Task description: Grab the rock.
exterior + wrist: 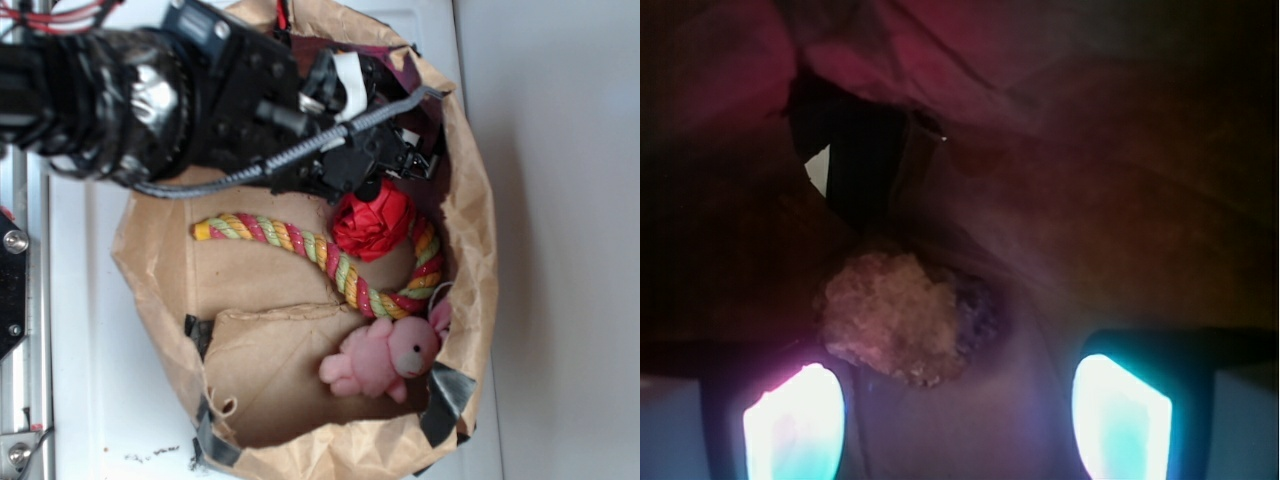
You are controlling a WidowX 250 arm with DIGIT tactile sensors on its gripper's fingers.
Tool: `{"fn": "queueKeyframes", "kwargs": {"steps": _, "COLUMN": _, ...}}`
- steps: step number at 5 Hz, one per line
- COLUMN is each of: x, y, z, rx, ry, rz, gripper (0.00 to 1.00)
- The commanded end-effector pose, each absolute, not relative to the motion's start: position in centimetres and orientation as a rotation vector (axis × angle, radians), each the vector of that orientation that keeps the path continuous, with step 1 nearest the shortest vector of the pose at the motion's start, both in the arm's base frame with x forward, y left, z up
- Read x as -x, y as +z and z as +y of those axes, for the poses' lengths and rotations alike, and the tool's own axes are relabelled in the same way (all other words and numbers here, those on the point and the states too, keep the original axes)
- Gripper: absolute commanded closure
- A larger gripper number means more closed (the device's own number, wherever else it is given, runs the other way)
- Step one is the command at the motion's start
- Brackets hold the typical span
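The rock [902, 318], a rough, pale-mottled lump, lies on the brown paper floor of the bag [470, 230], just ahead of the hand [958, 415] and nearer its left-side finger than the other. The fingers [1120, 415] stand apart, glowing at the bottom of the wrist view, with nothing clamped between them. In the exterior view the rock is hidden under the arm; a red ruffled ball [372, 222], a striped rope [330, 258] and a pink bunny [385, 358] lie further along in the bag, on the white worktop [560, 300].

- Your exterior view was bright, evenly lit and slightly soft.
- Your wrist view was dim and murky; both fingertips [795, 425] glared, blown-out cyan.
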State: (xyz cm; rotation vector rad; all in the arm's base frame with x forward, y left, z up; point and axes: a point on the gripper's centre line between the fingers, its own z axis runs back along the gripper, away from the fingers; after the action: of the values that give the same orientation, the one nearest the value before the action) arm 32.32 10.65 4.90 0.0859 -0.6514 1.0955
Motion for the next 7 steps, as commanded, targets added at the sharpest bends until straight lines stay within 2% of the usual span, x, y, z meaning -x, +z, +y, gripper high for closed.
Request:
{"fn": "queueKeyframes", "kwargs": {"steps": 1, "x": -32.9, "y": 7.1, "z": 10.3, "rx": -0.055, "ry": 1.109, "rz": -0.682, "gripper": 0.00}}
{"fn": "queueKeyframes", "kwargs": {"steps": 2, "x": -33.0, "y": 7.4, "z": 9.9, "rx": -0.048, "ry": 1.111, "rz": -0.681, "gripper": 0.00}}
{"fn": "queueKeyframes", "kwargs": {"steps": 4, "x": -33.2, "y": 7.9, "z": 9.1, "rx": 0.012, "ry": 1.068, "rz": -0.661, "gripper": 0.00}}
{"fn": "queueKeyframes", "kwargs": {"steps": 6, "x": -33.9, "y": 7.6, "z": 8.4, "rx": 0.046, "ry": 1.059, "rz": -0.692, "gripper": 0.00}}
{"fn": "queueKeyframes", "kwargs": {"steps": 7, "x": -34.7, "y": 7.3, "z": 8.2, "rx": 0.030, "ry": 1.070, "rz": -0.713, "gripper": 0.00}}
